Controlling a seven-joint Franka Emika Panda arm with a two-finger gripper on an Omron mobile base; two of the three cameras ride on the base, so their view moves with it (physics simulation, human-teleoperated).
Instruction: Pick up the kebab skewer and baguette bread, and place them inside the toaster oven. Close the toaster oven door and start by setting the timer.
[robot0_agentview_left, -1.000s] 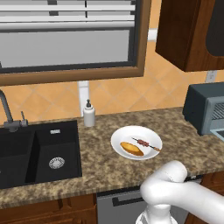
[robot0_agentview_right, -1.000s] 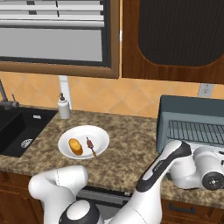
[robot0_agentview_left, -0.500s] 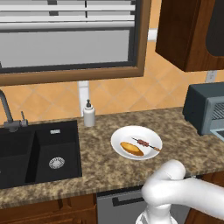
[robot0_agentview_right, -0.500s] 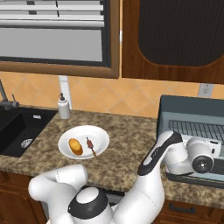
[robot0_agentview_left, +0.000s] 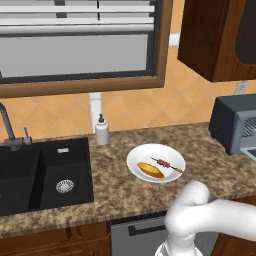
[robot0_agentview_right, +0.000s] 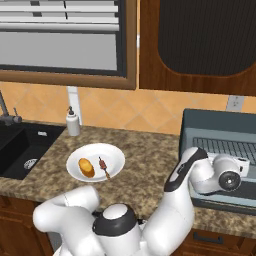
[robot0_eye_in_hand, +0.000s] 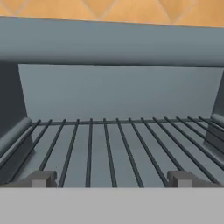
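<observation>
**Hand at the oven mouth, food on the plate**

Item one, the toaster oven (robot0_agentview_right: 220, 135): I see a dark blue-grey box at the right end of the granite counter (robot0_agentview_right: 145, 165), its front open and its wire rack (robot0_eye_in_hand: 109, 144) exposed. In the left base view it sits at the far right edge (robot0_agentview_left: 232, 122), under a dark wooden cabinet (robot0_agentview_left: 215, 37).

Item two, the gripper (robot0_eye_in_hand: 112, 179): I have it aimed into the oven cavity, fingers spread wide apart with nothing between them. In the hand view the two fingertips (robot0_eye_in_hand: 41, 179) rise at the bottom, the rack's bars running away toward the oven's back wall. From the right base view the hand sits just in front of the oven opening, above the lowered toaster oven door (robot0_agentview_right: 225, 200).

Item three, the white plate (robot0_agentview_left: 142, 155): it rests mid-counter, well apart from the oven. On it lie the baguette bread (robot0_agentview_left: 151, 170) and, just beside it, the kebab skewer (robot0_agentview_left: 167, 165), meat chunks toward the upper end.

Item four, surroundings: a black sink (robot0_agentview_left: 45, 175) at left with its faucet (robot0_agentview_left: 10, 130), and a soap dispenser (robot0_agentview_left: 102, 130) standing upright against the tan tiled wall, below the window (robot0_agentview_left: 75, 45).
</observation>
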